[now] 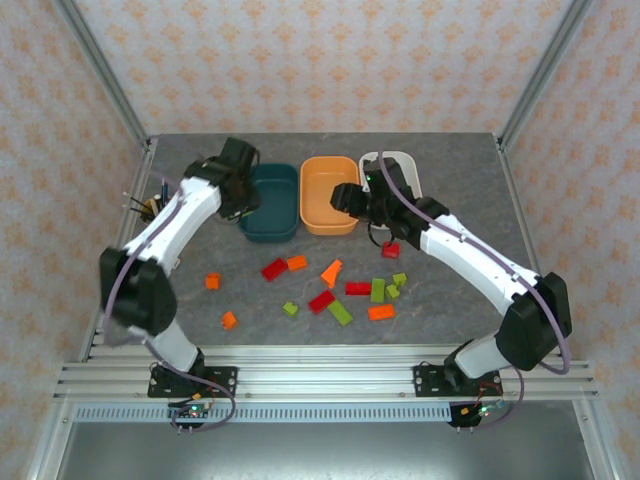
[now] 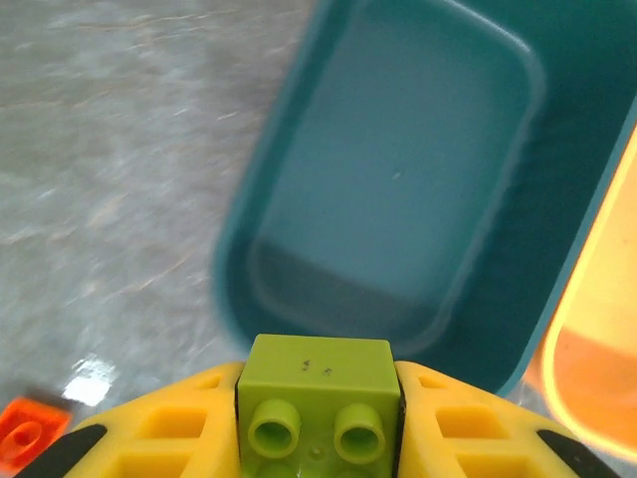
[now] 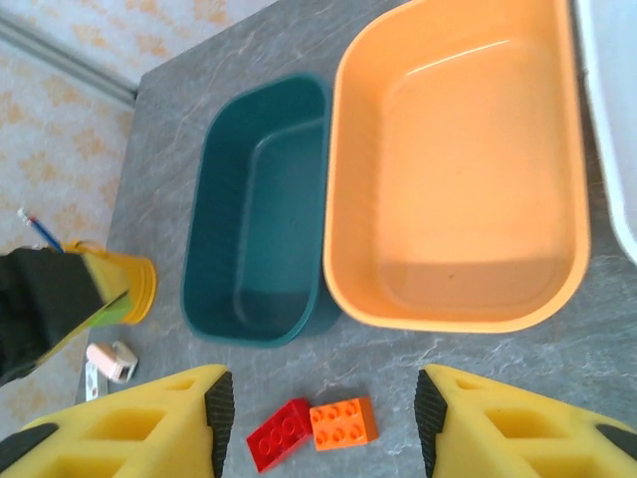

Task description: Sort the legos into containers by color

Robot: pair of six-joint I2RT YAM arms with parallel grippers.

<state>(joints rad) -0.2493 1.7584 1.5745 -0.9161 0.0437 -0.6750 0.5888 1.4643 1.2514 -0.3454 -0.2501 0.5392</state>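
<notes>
Legos [image 1: 322, 301] in red, orange and lime green lie scattered on the grey desk [image 1: 470, 180], nearer the arm bases than the tubs. The left tool [image 2: 318, 418] is clamped on a lime green brick [image 2: 318, 383], just at the rim of the teal tub [image 2: 398, 199]. The orange tub [image 3: 458, 169] sits just beside that one, with the white tub [image 3: 622, 100] beyond. The right tool [image 3: 320, 408] is open and holds nothing, above the orange tub, with a red brick [image 3: 279, 433] and an orange brick [image 3: 343, 423] lying side by side on the desk.
</notes>
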